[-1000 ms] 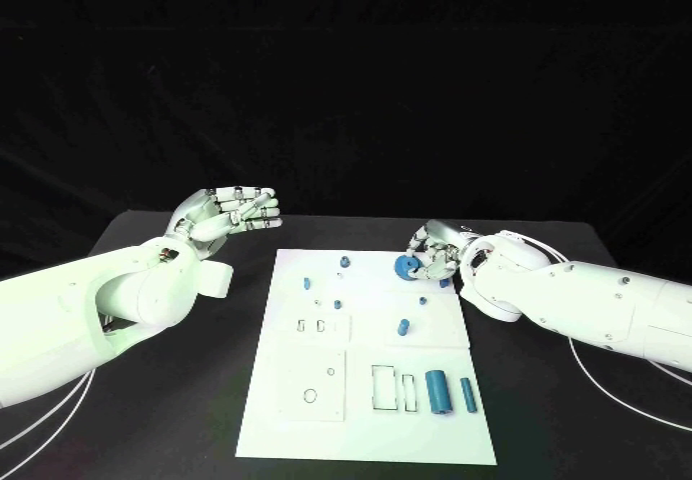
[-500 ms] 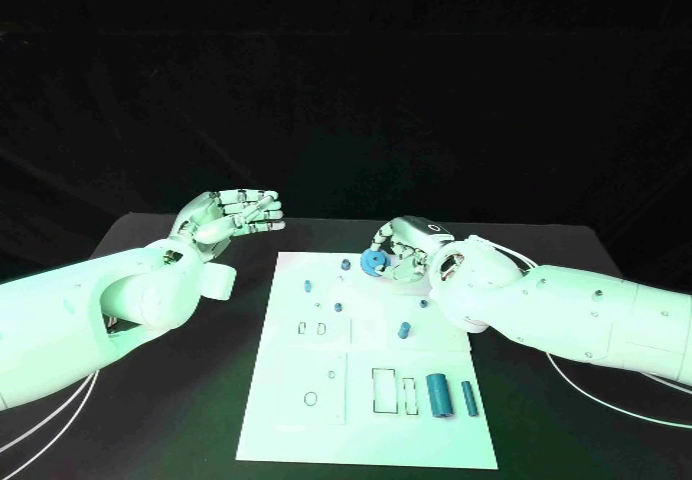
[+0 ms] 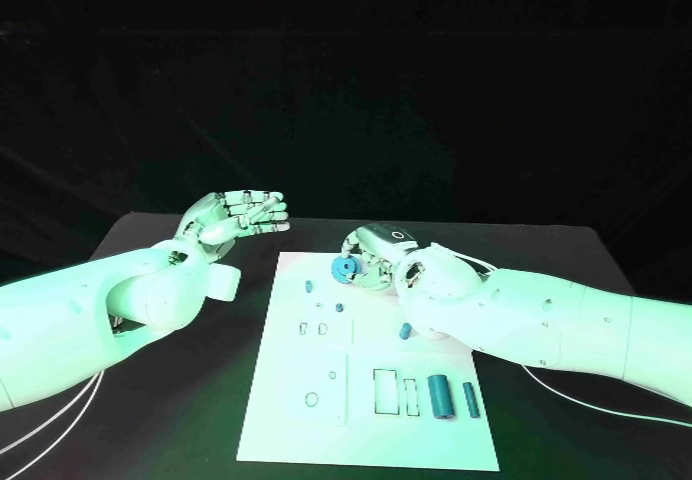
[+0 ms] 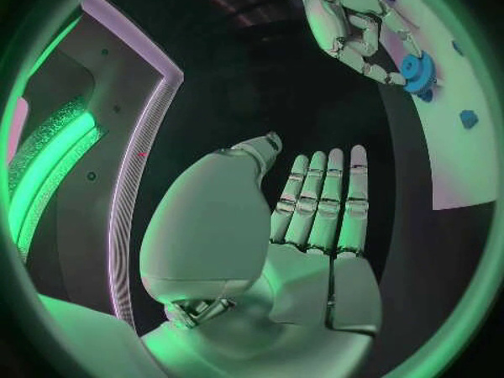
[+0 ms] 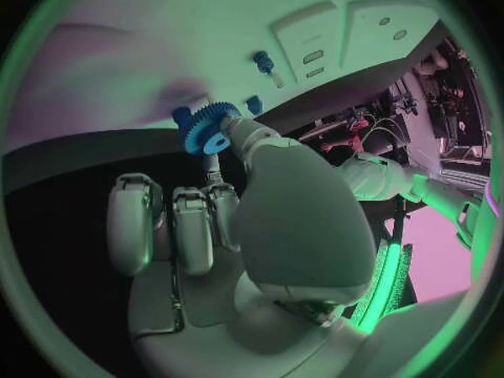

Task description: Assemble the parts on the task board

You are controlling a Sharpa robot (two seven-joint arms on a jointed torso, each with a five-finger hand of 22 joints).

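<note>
Head view had the right hand pinching a small blue toothed gear wheel above the far end of the white rectangular task board (other blue parts lay on it). The left hand hung raised beside the board's far left corner, fingers nearly straight, holding nothing.

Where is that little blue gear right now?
In the head view the blue gear is pinched in the right hand, over the far end of the white board, near a small blue peg.
</note>
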